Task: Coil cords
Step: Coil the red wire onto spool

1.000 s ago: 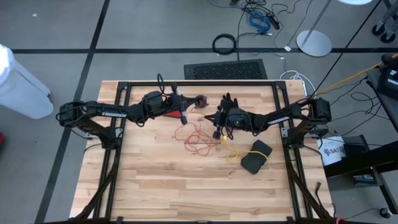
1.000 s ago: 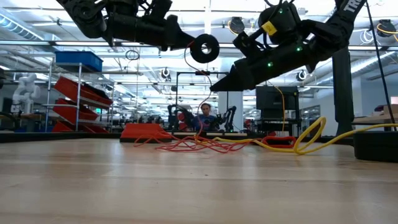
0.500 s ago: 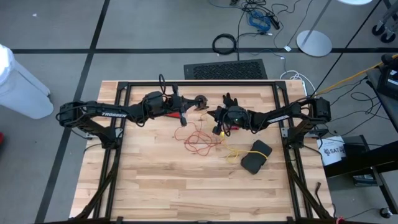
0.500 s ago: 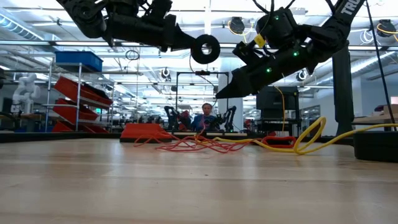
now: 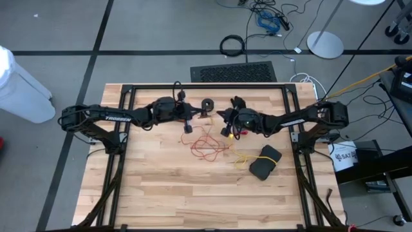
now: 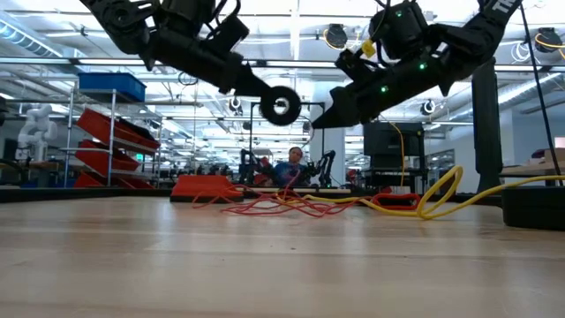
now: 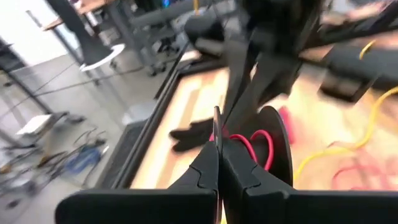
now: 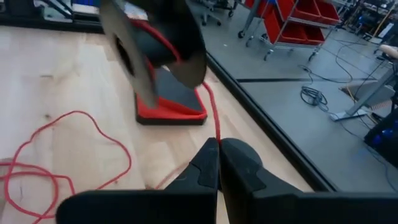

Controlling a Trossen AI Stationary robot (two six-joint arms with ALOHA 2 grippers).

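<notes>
Landmark for all placements: the small black reel, held in the air above the far middle of the wooden worktop.

1. Left pincer. Position: at the reel, reaching in from the left arm's side. State: clenched, fingers pressed together with no gap between them. In the left wrist view the reel's thin rim stands between the fingertips, so the pincer is grasping the reel by its edge. In the low view the reel hangs at the tip of this arm, well clear of the worktop.

2. Right pincer. Position: just beside the reel, on the right arm's side. State: clenched tight. In the right wrist view the red-orange cord runs from the reel down to the tips of the closed fingers and appears pinched there.

3. Red-orange cord. A few turns lie wound on the reel's hub; the rest lies in loose tangled loops on the worktop, on the near side of the reel.

4. Yellow cord. Loose on the worktop, beyond the red-orange loops from the reel, near the right arm.

5. Dark case. On the worktop, under the yellow cord, well apart from the reel.

6. Red flat tray. On the worktop below the reel.
</notes>
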